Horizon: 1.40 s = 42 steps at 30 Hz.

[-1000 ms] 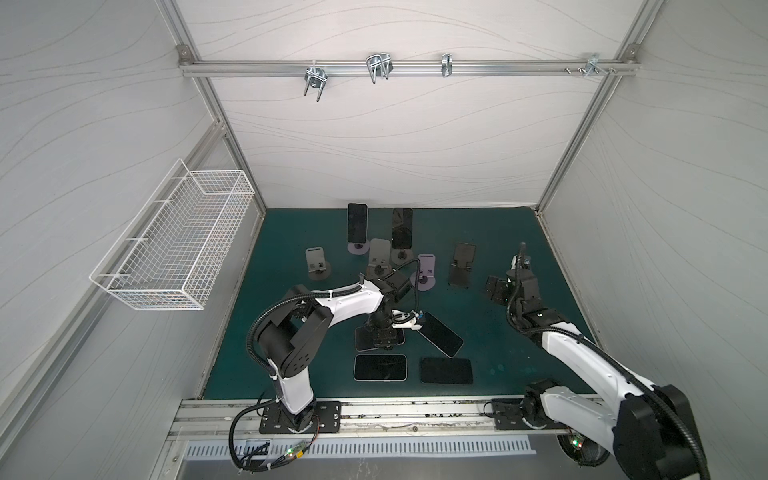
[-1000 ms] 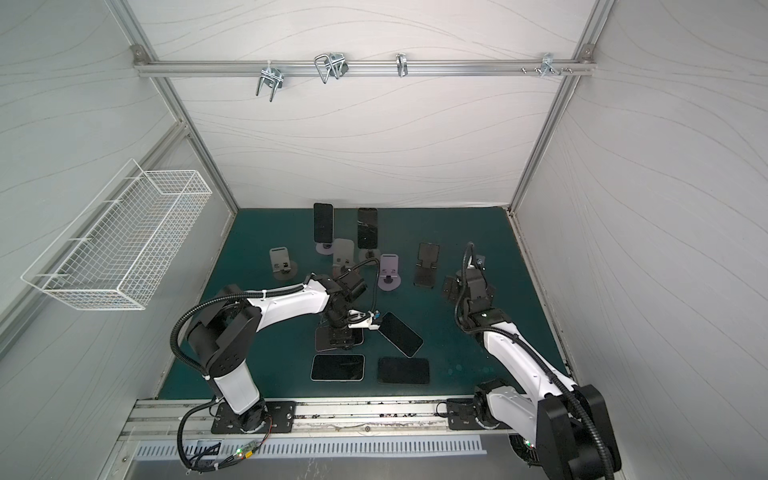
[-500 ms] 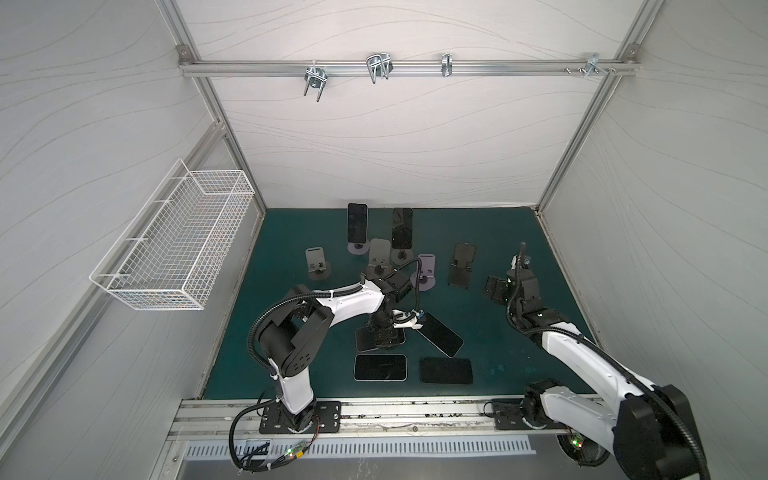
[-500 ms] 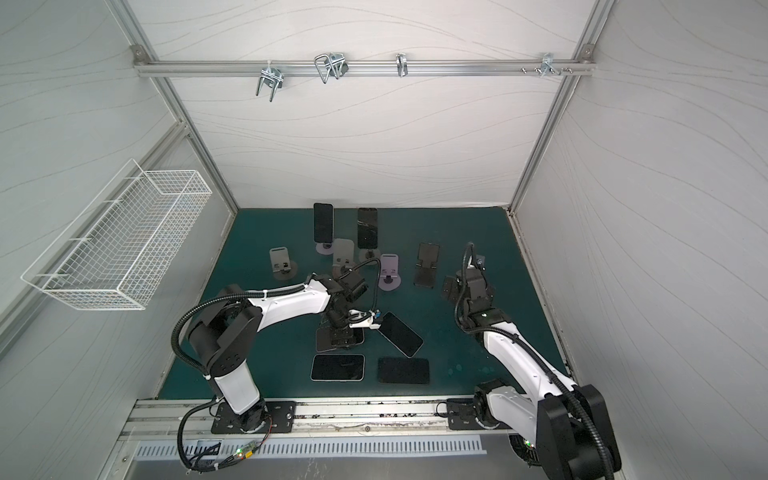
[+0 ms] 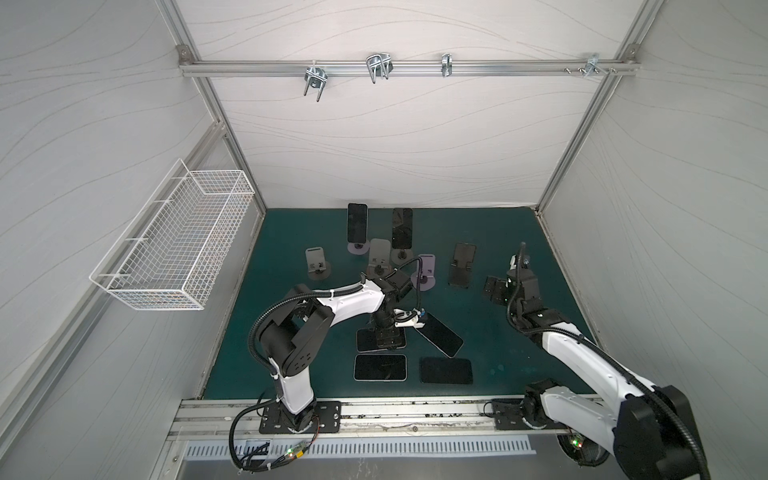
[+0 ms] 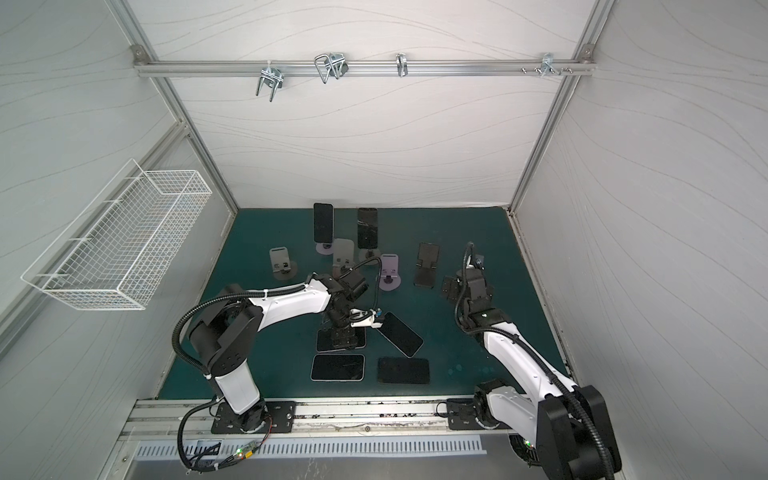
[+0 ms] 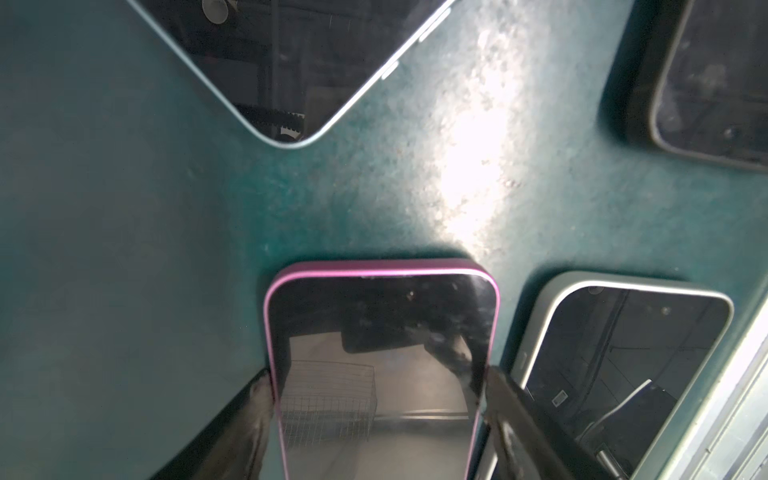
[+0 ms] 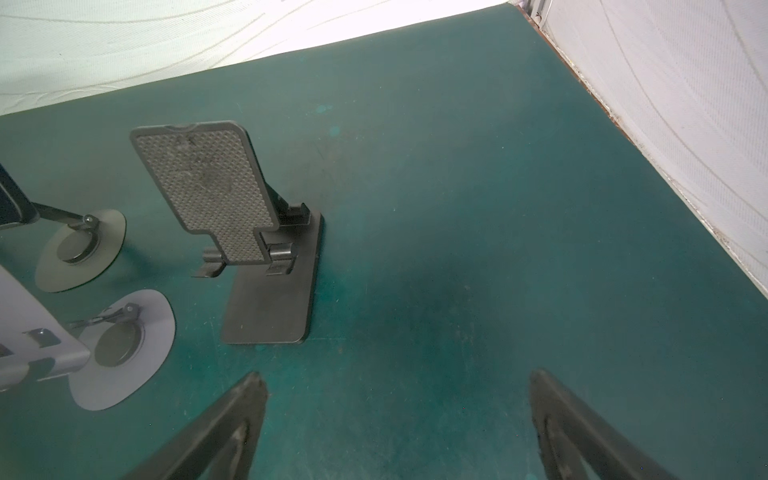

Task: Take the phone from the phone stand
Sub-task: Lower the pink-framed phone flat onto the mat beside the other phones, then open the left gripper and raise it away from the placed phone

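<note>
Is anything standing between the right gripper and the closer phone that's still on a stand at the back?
Yes. The empty black stand sits directly between the open right gripper and that phone. The purple stand is just beside that line.

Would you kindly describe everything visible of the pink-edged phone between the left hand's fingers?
The pink-edged phone has a dark, glossy, reflective screen in a rounded pink frame. It lies flat, face up, on the green mat, beside a pale-framed phone. The left hand straddles its long edges; whether the fingers press them is unclear.
</note>
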Tool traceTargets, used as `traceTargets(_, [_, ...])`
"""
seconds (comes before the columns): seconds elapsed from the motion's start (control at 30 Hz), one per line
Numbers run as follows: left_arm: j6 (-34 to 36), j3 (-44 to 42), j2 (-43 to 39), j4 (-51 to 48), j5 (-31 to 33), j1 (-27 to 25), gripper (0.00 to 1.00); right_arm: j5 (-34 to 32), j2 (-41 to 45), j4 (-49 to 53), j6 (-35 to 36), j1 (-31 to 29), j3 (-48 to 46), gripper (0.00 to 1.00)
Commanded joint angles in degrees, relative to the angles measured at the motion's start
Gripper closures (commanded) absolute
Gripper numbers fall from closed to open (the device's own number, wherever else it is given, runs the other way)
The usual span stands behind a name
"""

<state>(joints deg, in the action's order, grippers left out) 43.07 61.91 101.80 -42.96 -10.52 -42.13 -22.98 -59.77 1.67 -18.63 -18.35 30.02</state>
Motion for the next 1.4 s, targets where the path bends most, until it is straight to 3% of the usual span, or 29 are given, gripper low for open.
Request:
traceTargets(0.0, [0.8, 0.7, 1.7, 1.2, -3.6, -0.6, 0.2, 0.6, 0.6, -1.1, 0.5, 0.4, -0.6, 0.01])
traceTargets(0.3, [-4.0, 4.7, -4.8, -2.7, -9.5, -0.6, 0.21, 0.3, 0.2, -0.8, 0.4, 0.4, -0.2, 0.01])
traceTargets(0.7, [-7.2, 8.0, -14.0, -4.6, -7.8, 2.0, 0.2, 0.2, 0.5, -0.8, 0.3, 0.4, -0.4, 0.01])
traceTargets(0.9, [-12.8, 9.7, -17.1, -7.0, -16.7, 13.6, 0.19, 0.3, 0.6, -0.9, 0.4, 0.4, -0.5, 0.01])
traceTargets(1.03, [-15.5, 8.0, -20.8, -6.8, -17.7, 20.8, 0.19, 0.3, 0.7, -1.0, 0.4, 0.4, -0.6, 0.01])
traceTargets(1.37, [-24.2, -3.8, -27.0, 5.7, -19.4, 41.0, 0.17, 0.0, 1.3, -0.6, 0.3, 0.3, -0.8, 0.01])
